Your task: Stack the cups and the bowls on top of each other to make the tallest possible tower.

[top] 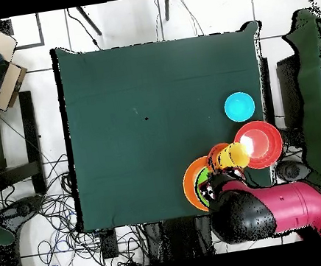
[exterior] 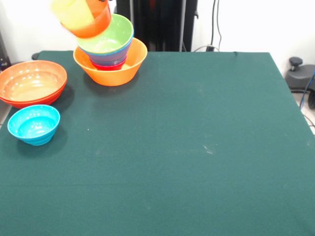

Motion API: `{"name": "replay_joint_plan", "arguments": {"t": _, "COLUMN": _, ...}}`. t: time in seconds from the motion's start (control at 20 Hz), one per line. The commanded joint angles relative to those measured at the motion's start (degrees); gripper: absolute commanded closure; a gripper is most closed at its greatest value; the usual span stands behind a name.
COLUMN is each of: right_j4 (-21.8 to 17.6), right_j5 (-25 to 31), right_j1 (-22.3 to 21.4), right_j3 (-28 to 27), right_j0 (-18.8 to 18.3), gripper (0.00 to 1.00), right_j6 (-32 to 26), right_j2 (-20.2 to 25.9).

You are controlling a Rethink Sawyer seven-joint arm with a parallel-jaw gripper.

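Note:
The tower stands at the table's far left: a large light-orange bowl (exterior: 110,69) (top: 194,184) holds a red, a blue and a lime green bowl (exterior: 108,37). Over the green bowl, a small orange bowl (exterior: 93,24) (top: 219,156) tilts with the pale-yellow cup (exterior: 73,12) (top: 234,155) nested in it. I cannot tell whether it rests on the green bowl. Only a dark bit of my gripper (exterior: 102,1) shows at the top edge by that bowl's rim. In the overhead view the arm (top: 279,210) hides it.
A wide red-orange bowl (exterior: 32,82) (top: 259,143) sits near the table's left edge, and a small cyan bowl (exterior: 33,124) (top: 239,105) sits just in front of it. The green cloth (exterior: 187,147) covers the rest of the table.

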Motion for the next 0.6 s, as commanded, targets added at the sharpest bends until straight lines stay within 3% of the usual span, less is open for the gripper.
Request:
{"name": "replay_joint_plan", "arguments": {"t": 0.05, "right_j4": -3.08, "right_j5": -3.35, "right_j1": 3.01, "right_j3": 2.26, "right_j0": 3.81, "gripper": 0.0, "right_j6": 7.34, "right_j2": -4.68}}
{"name": "replay_joint_plan", "arguments": {"t": 0.25, "right_j4": -4.07, "right_j5": -4.16, "right_j1": 4.82, "right_j3": 1.26, "right_j0": 4.54, "gripper": 0.0, "right_j6": 7.37, "right_j2": -5.83}}
{"name": "replay_joint_plan", "arguments": {"t": 0.6, "right_j4": -2.24, "right_j5": -2.09, "right_j1": 4.93, "right_j3": 0.17, "right_j0": 3.01, "gripper": 0.0, "right_j6": 3.41, "right_j2": -5.02}}
